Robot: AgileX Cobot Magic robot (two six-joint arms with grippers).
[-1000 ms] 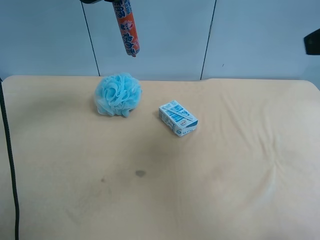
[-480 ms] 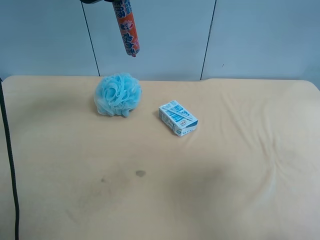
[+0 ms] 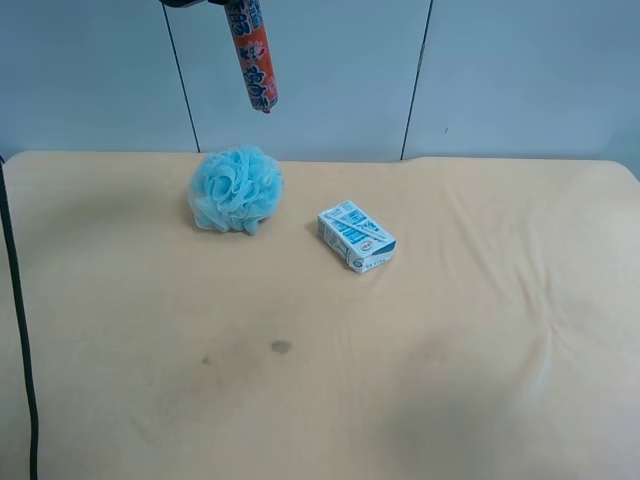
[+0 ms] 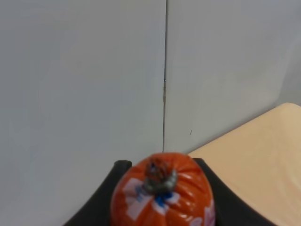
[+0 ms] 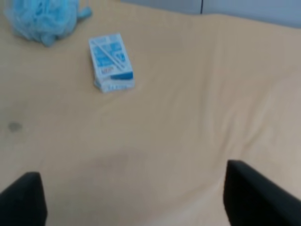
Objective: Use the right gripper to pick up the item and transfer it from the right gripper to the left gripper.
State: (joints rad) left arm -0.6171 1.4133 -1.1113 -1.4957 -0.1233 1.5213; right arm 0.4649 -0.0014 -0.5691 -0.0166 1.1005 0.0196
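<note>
Your left hand gripped the item, which hung end-down, well above the table. Your right hand stood wide and empty. You needed a firm, steady hold.

Left pincer tight, right pincer wide.

We see a fluffy light-blue pouf and a small blue-and-white box lying apart on a beige, wrinkled table cover, the pouf at ten o'clock from the box. A small dark stain sits at seven o'clock from the box. A black cable runs along the cover's nine o'clock edge.
</note>
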